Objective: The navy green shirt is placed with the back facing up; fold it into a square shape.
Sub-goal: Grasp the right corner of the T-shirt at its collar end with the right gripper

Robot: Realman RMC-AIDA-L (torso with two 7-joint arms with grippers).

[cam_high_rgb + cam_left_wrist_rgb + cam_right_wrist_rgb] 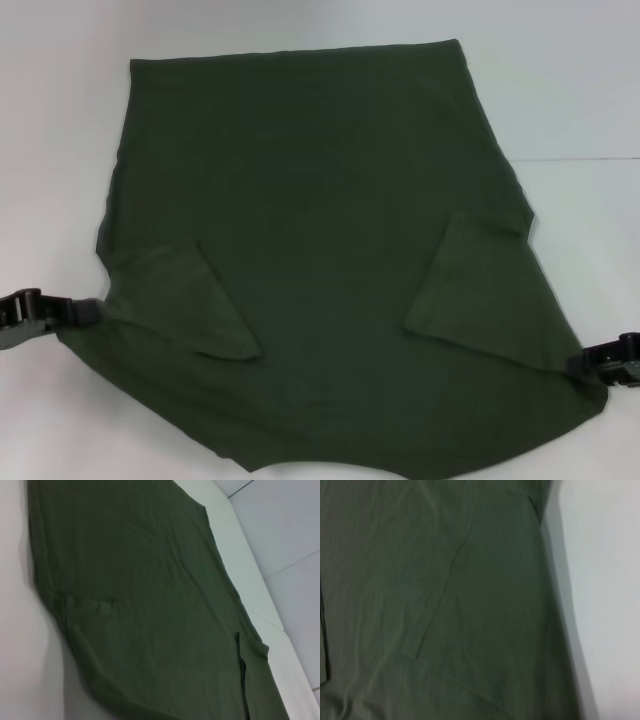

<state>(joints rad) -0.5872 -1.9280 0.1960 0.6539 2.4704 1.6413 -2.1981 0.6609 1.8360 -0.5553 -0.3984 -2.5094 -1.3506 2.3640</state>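
white bench runs under everything, with the navy green shirt spread flat over most of it, plain side up. at the shirt's left edge the left tool pinches the fabric, raised above the bench. both sleeves lie folded inward onto the body as slanted flaps, one left, one right. at the shirt's right edge the right tool meets the fabric, and its state cannot be told.
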